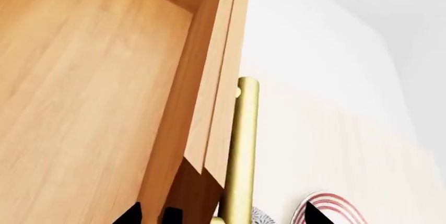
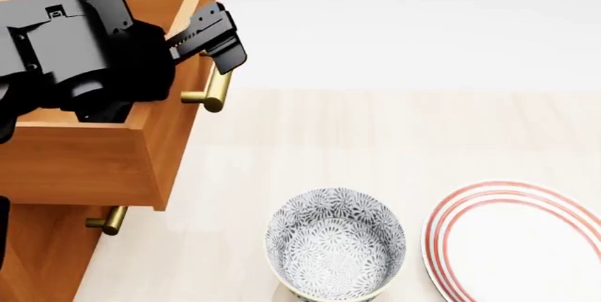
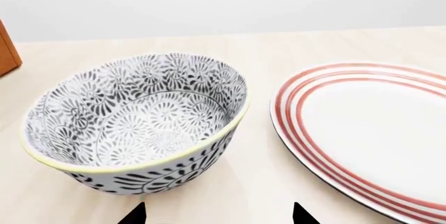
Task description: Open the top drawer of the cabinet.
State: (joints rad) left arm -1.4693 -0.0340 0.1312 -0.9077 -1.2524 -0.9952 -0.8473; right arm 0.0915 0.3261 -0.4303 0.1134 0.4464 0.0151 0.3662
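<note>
The top drawer is seen drawn well out of the cabinet, its brass handle straddled by the spread, unclenched jaws of the left gripper. If the arm is swung away carelessly, the handle could be clipped and the drawer knocked back inward. The right gripper is held released near the bowl, which could be nudged.

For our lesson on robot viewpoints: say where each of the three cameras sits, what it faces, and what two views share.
Head view: high on the robot, looking down at the top drawer, bowl and plate; left arm shows.
Left wrist view: by the left end effector, facing the drawer's brass handle; fingertips show.
Right wrist view: by the right end effector, facing bowl and plate; fingertips show.
Head and right wrist views share bowl and plate.
</note>
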